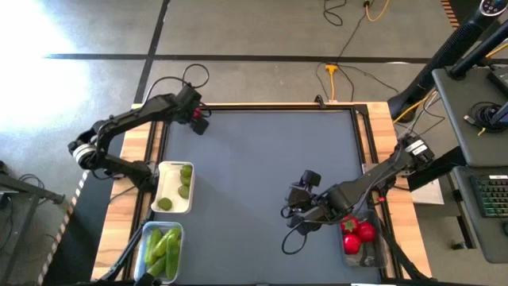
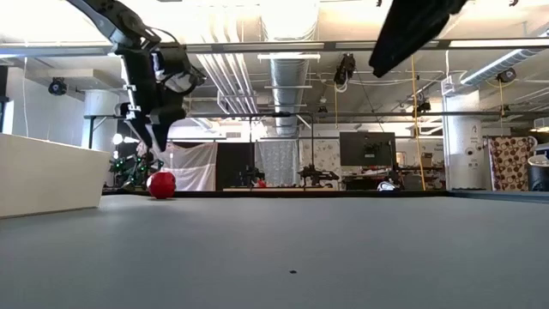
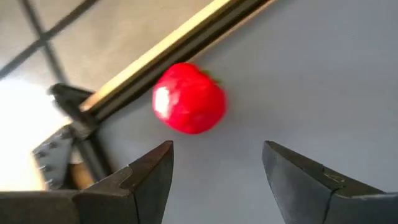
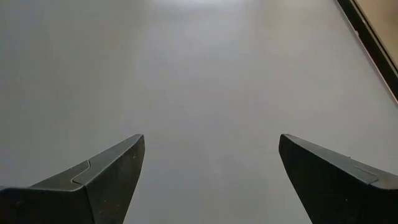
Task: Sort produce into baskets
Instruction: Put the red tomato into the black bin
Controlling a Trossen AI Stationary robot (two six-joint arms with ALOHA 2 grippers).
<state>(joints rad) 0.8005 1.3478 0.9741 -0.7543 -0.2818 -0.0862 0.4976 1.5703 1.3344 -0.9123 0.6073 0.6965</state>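
Left gripper (image 3: 214, 165) hovers half-open, empty, over round red piece (image 3: 189, 98) — no long axis.

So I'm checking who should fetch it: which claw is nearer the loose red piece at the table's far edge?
Left. The left claw hangs open just above the red piece, not touching it. The right claw is open far across the table, beside the tub of red pieces.

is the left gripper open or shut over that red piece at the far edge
Open. In the left wrist view the left gripper shows a clear gap between its fingers, with the red piece lying on the table beyond them, not held.
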